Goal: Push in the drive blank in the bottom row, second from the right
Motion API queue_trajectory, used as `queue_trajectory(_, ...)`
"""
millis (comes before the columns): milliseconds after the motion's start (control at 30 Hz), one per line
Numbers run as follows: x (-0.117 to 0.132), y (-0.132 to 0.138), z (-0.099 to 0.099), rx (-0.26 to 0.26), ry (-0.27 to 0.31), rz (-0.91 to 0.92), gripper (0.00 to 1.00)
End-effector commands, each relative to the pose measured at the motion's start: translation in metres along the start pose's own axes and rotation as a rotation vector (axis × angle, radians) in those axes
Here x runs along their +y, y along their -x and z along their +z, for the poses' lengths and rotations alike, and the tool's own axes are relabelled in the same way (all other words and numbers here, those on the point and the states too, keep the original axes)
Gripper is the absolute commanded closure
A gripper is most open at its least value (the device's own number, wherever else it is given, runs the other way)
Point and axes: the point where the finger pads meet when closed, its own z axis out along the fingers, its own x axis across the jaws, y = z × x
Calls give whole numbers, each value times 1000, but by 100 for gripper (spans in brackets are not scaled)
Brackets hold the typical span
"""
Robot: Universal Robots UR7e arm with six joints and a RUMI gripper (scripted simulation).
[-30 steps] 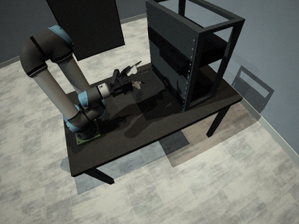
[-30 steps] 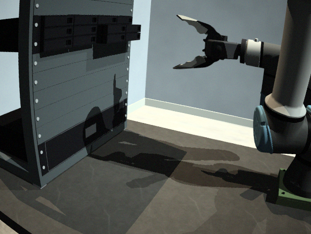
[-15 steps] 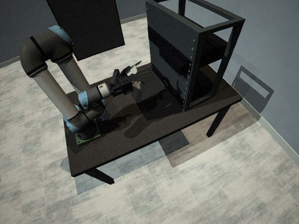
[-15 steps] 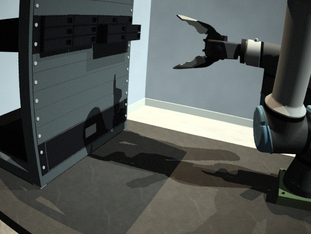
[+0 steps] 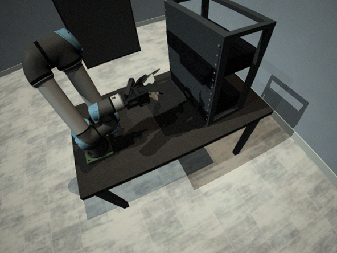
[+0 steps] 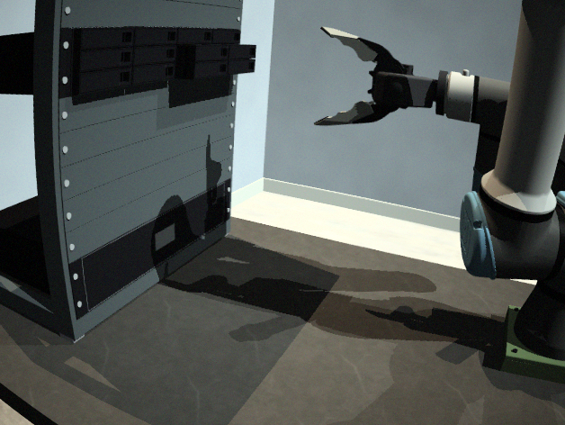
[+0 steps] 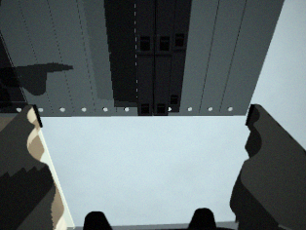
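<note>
Tool (image 6: 336,76) wide open and empty, hanging above the counter (image 6: 282,366) well short of the rack (image 6: 49,183) front, roughly level with the drive blanks (image 6: 155,57) near its top, where several right-side blanks protrude.

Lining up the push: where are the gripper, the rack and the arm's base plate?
gripper (image 6: 319,75): exterior view, gap midway between the open tips.
rack (image 5: 218,73): top view, front corner post.
base plate (image 6: 515,360): exterior view, green corner.
</note>
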Motion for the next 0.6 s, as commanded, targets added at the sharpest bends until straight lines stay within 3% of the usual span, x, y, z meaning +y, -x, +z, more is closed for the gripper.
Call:
queue_trajectory(0, 0, 0, 0, 0, 0, 0, 0)
queue_trajectory(567, 0, 0, 0, 0, 0, 0, 0)
